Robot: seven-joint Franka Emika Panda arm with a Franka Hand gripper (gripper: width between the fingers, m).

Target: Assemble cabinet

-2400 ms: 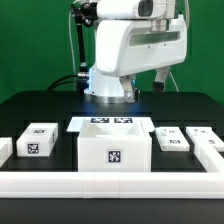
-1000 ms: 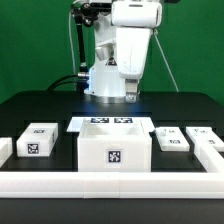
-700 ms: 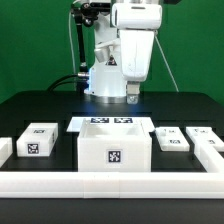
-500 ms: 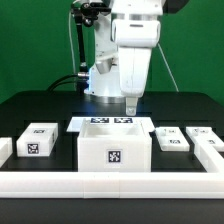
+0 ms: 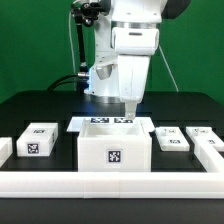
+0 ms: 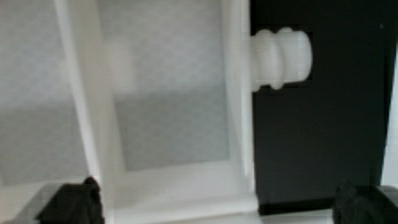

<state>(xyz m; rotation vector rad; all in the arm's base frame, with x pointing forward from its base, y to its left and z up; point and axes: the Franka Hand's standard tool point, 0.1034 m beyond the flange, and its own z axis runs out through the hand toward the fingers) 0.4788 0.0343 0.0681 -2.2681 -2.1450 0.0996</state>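
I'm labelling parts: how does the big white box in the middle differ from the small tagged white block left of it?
The cabinet is far larger and taller than the small block. The cabinet looks like an open-topped shell; the small block looks closed. Both are white, each showing one black-and-white tag toward the camera.

The wrist camera looks closely onto the white cabinet (image 6: 169,130) — blurred, and filling most of the picture. Two brighter white ridges run along a duller, greyish strip between them. From the ridge next to the black table (image 6: 338,130), a small round ribbed peg (image 6: 278,58) sticks out over the dark surface. The gripper (image 6: 217,205) is spread wide (only its dark fingertips (image 6: 71,200) show) — one tip over the white body, the other over the table.
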